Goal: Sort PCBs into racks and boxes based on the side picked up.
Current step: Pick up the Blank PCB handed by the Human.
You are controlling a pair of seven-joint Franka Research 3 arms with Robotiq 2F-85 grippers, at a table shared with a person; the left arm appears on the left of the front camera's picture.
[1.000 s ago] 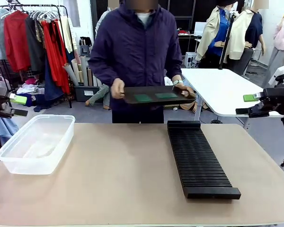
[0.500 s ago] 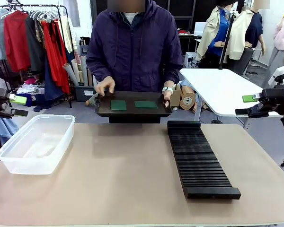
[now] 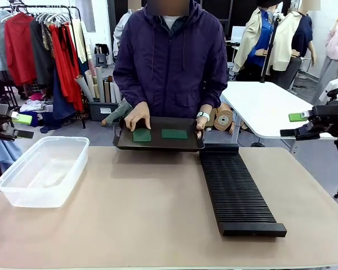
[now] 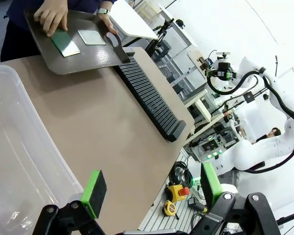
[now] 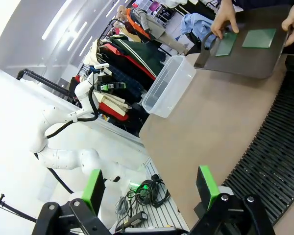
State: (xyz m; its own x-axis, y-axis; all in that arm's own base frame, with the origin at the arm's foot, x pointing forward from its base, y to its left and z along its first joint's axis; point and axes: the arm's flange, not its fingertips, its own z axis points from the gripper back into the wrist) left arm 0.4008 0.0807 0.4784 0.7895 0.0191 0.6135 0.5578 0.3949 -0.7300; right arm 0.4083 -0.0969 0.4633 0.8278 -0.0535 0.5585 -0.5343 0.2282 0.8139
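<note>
PCB [image 3: 141,135]: far edge under a hand [image 3: 138,115], centre of the front view; markings too small to tell.
second PCB [image 3: 174,134]: markings too small to tell.
other hand [image 3: 201,119]: fingers hidden under the tray [image 3: 158,144].
rack [image 3: 236,188]: far left corner behind the tray; in the right wrist view it runs off the right and bottom edges.
tub [image 4: 14,161]: cut by the left and bottom edges of the left wrist view.
legs: behind tray and table [image 3: 129,225].
both hands, right wrist view: cut at the top edge, upper right.
left gripper [image 3: 23,126]: arm off the left edge, front view.
right gripper [image 3: 293,125]: arm off the right edge.
</note>
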